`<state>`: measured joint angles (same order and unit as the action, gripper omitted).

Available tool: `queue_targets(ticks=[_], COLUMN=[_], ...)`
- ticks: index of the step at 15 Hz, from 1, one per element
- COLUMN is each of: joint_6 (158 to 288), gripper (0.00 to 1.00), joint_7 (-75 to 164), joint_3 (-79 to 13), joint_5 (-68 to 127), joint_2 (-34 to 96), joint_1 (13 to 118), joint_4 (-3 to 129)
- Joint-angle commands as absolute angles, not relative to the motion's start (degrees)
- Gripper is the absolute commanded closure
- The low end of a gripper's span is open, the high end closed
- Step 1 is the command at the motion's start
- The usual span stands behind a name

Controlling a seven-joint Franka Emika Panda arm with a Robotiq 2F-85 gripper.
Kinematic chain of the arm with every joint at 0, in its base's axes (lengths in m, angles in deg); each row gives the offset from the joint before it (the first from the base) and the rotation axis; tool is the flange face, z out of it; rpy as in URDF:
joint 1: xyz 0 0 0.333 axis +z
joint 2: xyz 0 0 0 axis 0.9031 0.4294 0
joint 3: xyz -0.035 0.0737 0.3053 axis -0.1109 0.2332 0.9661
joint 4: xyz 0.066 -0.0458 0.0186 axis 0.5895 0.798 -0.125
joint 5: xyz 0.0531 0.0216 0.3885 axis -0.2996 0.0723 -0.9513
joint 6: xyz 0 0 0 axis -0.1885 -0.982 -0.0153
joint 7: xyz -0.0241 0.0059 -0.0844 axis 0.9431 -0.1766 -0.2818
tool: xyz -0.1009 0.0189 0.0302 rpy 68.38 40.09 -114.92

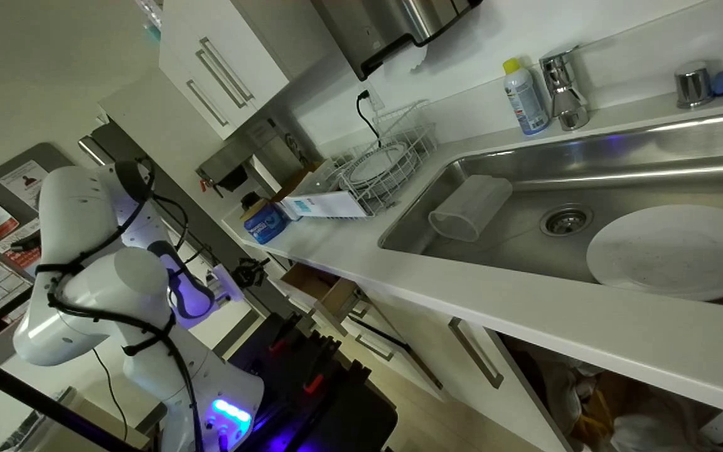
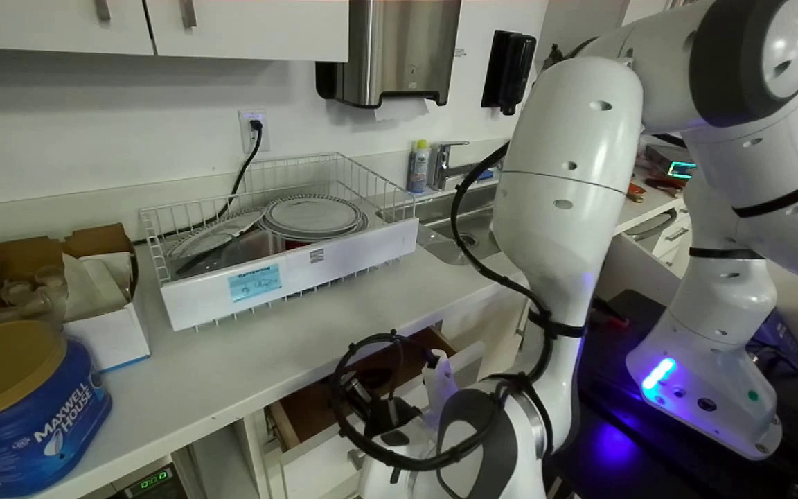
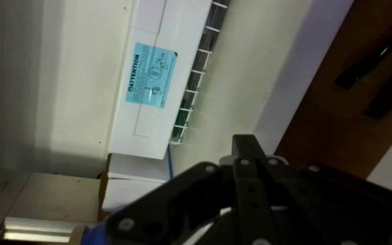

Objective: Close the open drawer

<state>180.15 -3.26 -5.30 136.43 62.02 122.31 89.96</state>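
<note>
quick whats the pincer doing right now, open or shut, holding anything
Pincer: closed in the wrist view, with nothing visible in its grip.

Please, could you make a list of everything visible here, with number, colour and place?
Open drawer: 1, white front, brown inside, under counter
Long objects: count unclear, dark, in drawer
Tub: 1, blue, on counter
Box: 1, white-brown, beside tub
Dish rack: 1, white, on counter
Stacked plates: count unclear, whitish, in rack
Sink: 1, silver, in counter
Large plate: 1, white, in sink
Container: 1, translucent, in sink
Tap: 1, silver, behind sink
Spray can: 1, white-blue, beside tap
Paper dispenser: 1, silver-black, on wall
Clutter: count unclear, brown-white, under sink
Arm: 1, white, beside counter
Claw: 1, black, shut, near drawer
</note>
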Motion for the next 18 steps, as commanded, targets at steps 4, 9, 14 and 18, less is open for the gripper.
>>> queue_targets(ticks=[4,9,14,18], joint_6=[178.85,184.99,189.40,193.36], gripper=[1.00,1.00,1.00,1.00], joint_7=[-0.78,-3.29,-8.18,-11.18], joint_3=[7.09,7.56,0.20,-3.57], joint_5=[119.35,112.16,115.14,119.22], joint_2=[54.53,54.94,58.27,61.35], joint_1=[124.44,123.88,124.27,123.71], joint_4=[91.32,92.94,94.87,94.45])
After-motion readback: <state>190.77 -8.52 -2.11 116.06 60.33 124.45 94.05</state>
